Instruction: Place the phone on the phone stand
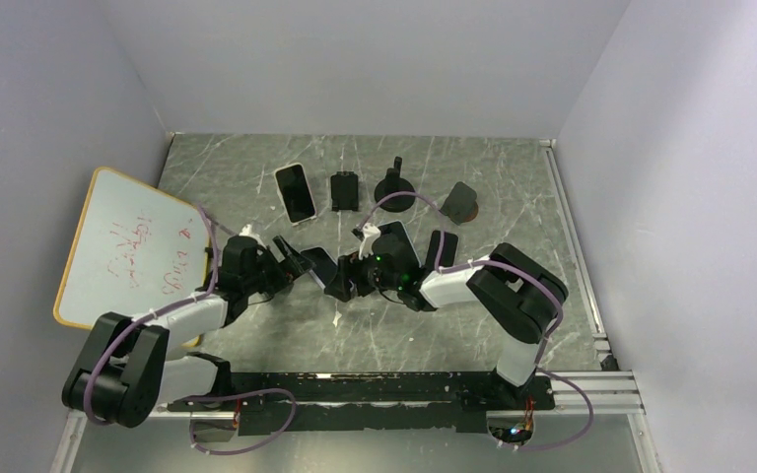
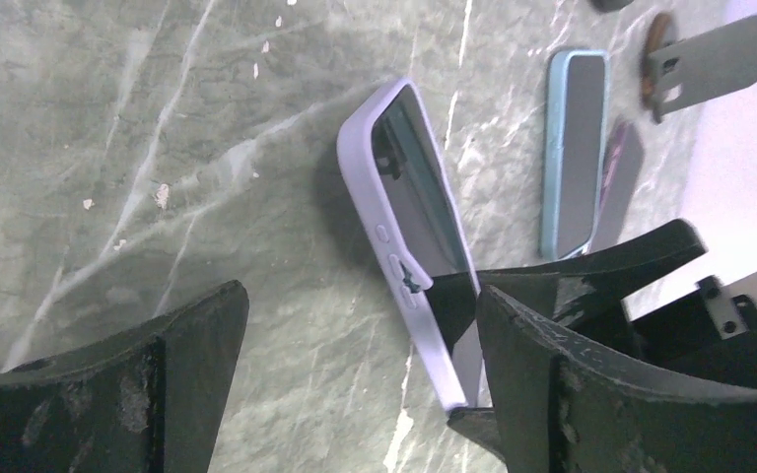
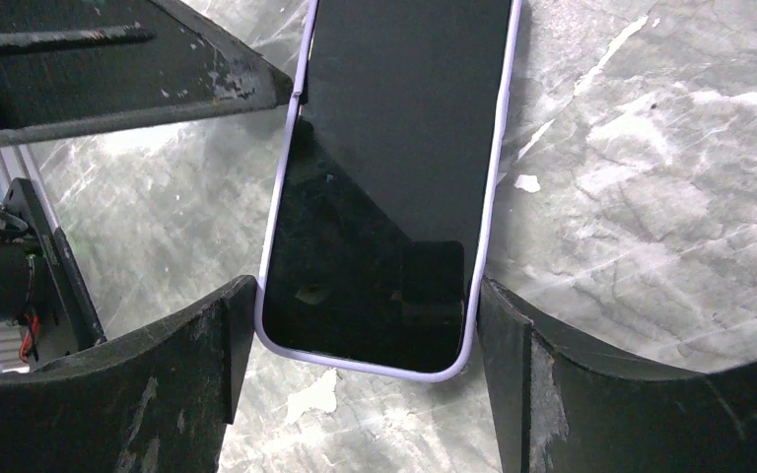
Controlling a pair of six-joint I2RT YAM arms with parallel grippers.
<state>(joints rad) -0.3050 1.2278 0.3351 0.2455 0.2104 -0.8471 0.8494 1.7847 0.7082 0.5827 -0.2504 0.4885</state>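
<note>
A phone in a lilac case (image 1: pixel 317 264) sits mid-table between my two grippers, dark screen up (image 3: pixel 394 168). In the left wrist view it appears tilted on its long edge (image 2: pixel 404 217). My right gripper (image 3: pixel 365 305) is shut on its near end, with a finger pressed against each long side; from above the gripper (image 1: pixel 341 281) sits just right of the phone. My left gripper (image 2: pixel 360 315) is open, and its right finger (image 3: pixel 138 74) touches the phone's edge. In the top view it (image 1: pixel 294 264) sits just left of the phone. A black phone stand (image 1: pixel 345 190) stands at the back.
A round-based stand (image 1: pixel 394 185) and an angled stand (image 1: pixel 461 202) also stand at the back. A white-cased phone (image 1: pixel 296 192), a light-blue phone (image 1: pixel 395 241) and a dark phone (image 1: pixel 442 248) lie nearby. A whiteboard (image 1: pixel 128 246) leans at the left wall.
</note>
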